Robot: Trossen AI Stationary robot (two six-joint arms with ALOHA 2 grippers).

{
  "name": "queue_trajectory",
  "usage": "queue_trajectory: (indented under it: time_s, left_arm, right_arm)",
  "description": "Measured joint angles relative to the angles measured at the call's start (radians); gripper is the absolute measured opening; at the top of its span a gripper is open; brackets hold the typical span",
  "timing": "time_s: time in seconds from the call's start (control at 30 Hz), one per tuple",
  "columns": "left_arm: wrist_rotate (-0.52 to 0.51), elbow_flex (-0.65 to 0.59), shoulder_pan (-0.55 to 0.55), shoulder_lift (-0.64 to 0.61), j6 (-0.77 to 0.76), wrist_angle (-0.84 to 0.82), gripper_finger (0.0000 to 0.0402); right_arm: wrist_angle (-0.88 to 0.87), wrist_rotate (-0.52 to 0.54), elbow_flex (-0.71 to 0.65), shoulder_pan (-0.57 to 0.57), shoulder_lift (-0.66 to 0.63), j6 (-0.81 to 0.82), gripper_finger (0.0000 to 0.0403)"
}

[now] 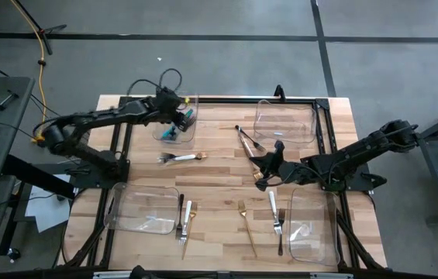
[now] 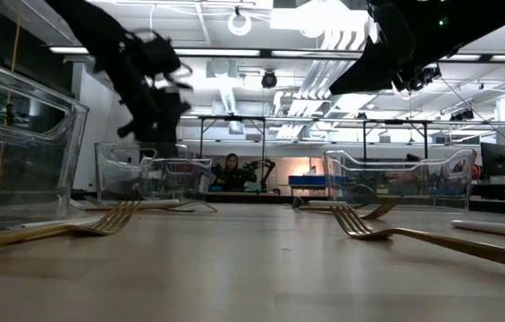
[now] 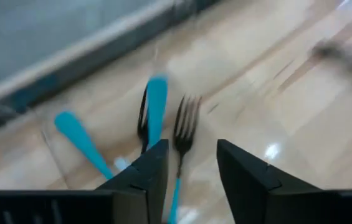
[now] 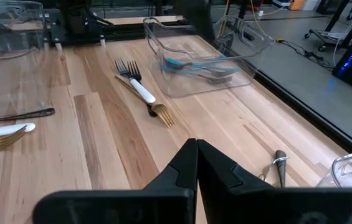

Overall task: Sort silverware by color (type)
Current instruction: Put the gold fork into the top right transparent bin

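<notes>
Pale wooden planks made up the table (image 1: 219, 174) you were working on, with grey workshop floor all round it.

Your left claw (image 3: 191, 171) hung over the far-left clear bin (image 1: 178, 124), its two dark fingers (image 3: 154, 171) spread apart with nothing between them. Directly under it, inside that bin, lay the teal-handled pieces (image 3: 157, 106): a teal handle, a dark fork head, and a second teal handle off to one side. The drop looked finished, or very nearly so. To do this step well you wanted to lift straight up before swinging away, so a finger did not catch the bin wall or drag a fork back out.

Further out, just beside the bin on the bare table, a white-handled fork and a gold one (image 1: 181, 157) lay touching. I judged that pair the natural next pick; because they overlapped, you needed to pinch only one handle, well clear of the other.

Your right claw (image 4: 194, 165) was pressed shut and empty, hovering near the middle of the table beside a dark steel piece (image 1: 247, 139). More forks (image 1: 185, 219) waited along the near edge between the two near bins (image 1: 141, 209), well apart from your left arm.
</notes>
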Motion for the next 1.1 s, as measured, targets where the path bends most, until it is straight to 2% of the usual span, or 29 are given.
queue_trajectory:
  time_s: [0.17,0.27,0.47,0.6,0.67,0.83,1.1]
  left_arm:
    - [0.088,0.0,-0.065,-0.192,-0.016,0.035,0.0155]
    - [0.101,-0.031,-0.184,-0.298,-0.028,0.12,0.0158]
    - [0.029,-0.277,-0.51,-0.449,-0.014,0.53,0.0151]
    - [-0.012,-0.48,-0.697,-0.462,0.055,0.859,0.0145]
    - [-0.032,-0.552,-0.757,-0.454,0.088,1.005,0.0142]
    - [-0.123,-0.631,-0.821,-0.449,0.156,1.145,0.0137]
    - [-0.14,-0.63,-0.823,-0.452,0.181,1.151,0.0136]
  right_arm:
    - [0.015,0.0,0.0,0.0,0.0,0.0,0.0]
    - [0.053,0.0,0.0,0.0,0.0,0.0,0.0]
    - [0.112,0.0,0.0,0.0,0.0,-0.001,0.0]
    - [0.143,-0.021,0.0,0.0,0.0,0.0,0.0]
    - [0.159,-0.036,0.0,0.0,0.0,-0.001,0.0]
    - [0.192,-0.037,0.0,0.0,0.0,-0.009,0.0]
    - [0.213,-0.038,0.0,-0.005,0.0,-0.023,0.0]
